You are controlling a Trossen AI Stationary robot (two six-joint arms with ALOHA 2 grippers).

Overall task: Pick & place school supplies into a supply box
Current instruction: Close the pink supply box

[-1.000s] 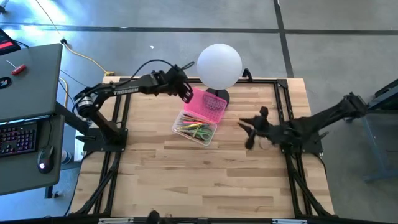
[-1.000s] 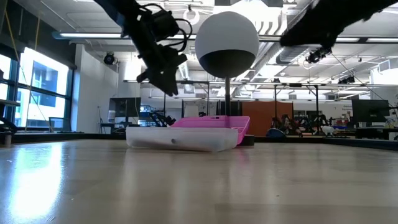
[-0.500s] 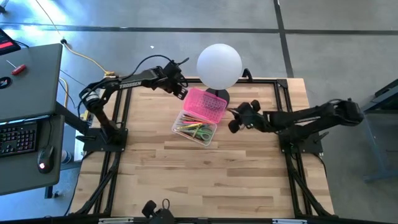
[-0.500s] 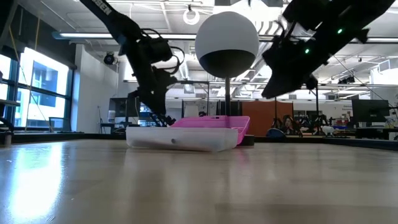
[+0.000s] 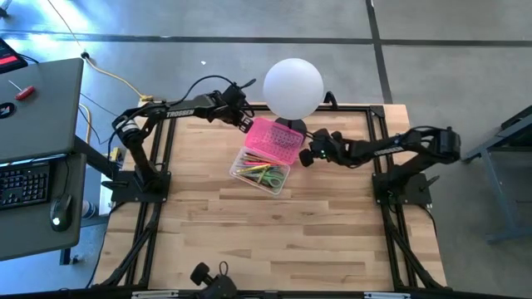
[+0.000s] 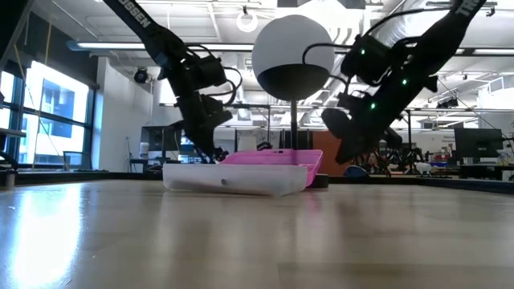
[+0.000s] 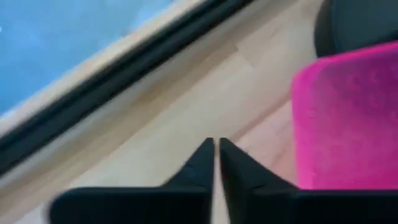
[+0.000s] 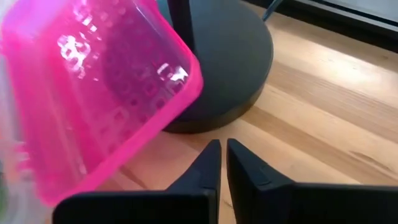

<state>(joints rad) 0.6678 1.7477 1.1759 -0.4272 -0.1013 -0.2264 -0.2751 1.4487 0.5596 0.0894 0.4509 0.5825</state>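
The supply box lies open: its clear base [image 5: 259,174] holds yellow, orange and green pencils and pens [image 5: 264,171], and the hot-pink lid [image 5: 276,139] is folded back at a tilt toward the far edge. My left gripper [image 5: 247,126] is shut and sits low by the lid's far left corner [image 7: 311,81], its tips [image 7: 216,147] over bare wood. My right gripper [image 5: 304,156] is shut and hangs beside the lid's right edge [image 8: 180,99], close to the lamp's foot, with its tips [image 8: 222,147] over the table. In the low view the box [image 6: 234,178] sits between the two grippers.
A white globe lamp [image 5: 293,87] stands just beyond the lid on a round black foot [image 8: 217,62]. Black rails [image 5: 378,141] frame the table. A desk with a keyboard [image 5: 21,184] stands to the left. Bare wood [image 5: 266,241] fills the near half.
My right gripper has swung from the table's right side toward the left and down, ending beside the lid and the lamp's foot. My left gripper has dropped and drawn back to the lid's far left corner. The box has stayed where it was.
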